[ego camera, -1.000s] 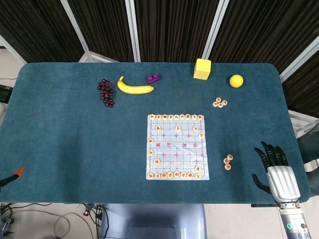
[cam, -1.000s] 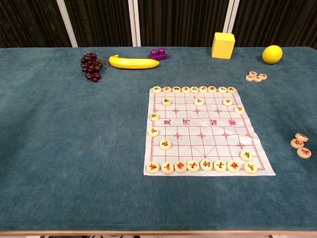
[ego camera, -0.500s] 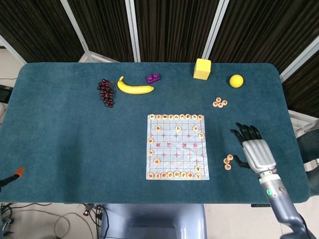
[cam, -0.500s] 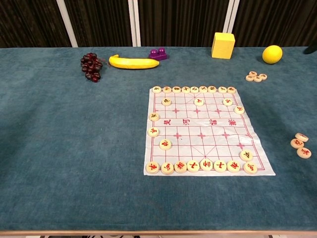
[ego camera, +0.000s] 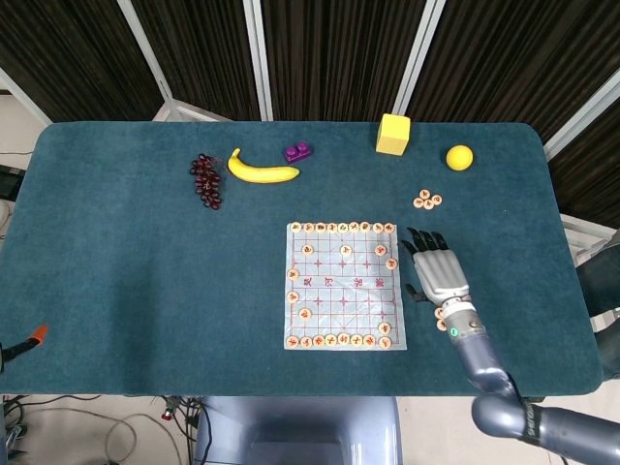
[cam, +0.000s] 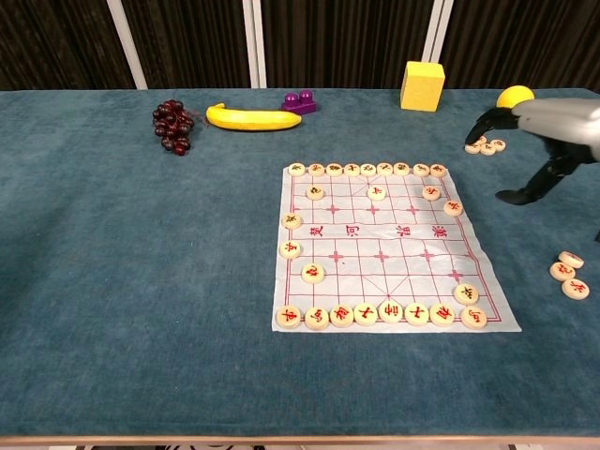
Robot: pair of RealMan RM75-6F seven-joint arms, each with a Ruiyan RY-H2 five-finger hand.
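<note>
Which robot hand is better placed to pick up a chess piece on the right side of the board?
The right. The right robot hand hangs open beside the board's right edge, close to the pieces there. The left hand is far from the board.

The blue-green table (ego camera: 116, 252) bears a chess sheet (ego camera: 344, 286) (pieces on it), banana (ego camera: 262, 172), grapes (ego camera: 205, 180), lemon (ego camera: 459, 157) and yellow block (ego camera: 392, 134).

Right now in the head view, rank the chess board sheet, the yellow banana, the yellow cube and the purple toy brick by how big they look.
1. White chess board sheet
2. Yellow banana
3. Yellow cube
4. Purple toy brick
</note>
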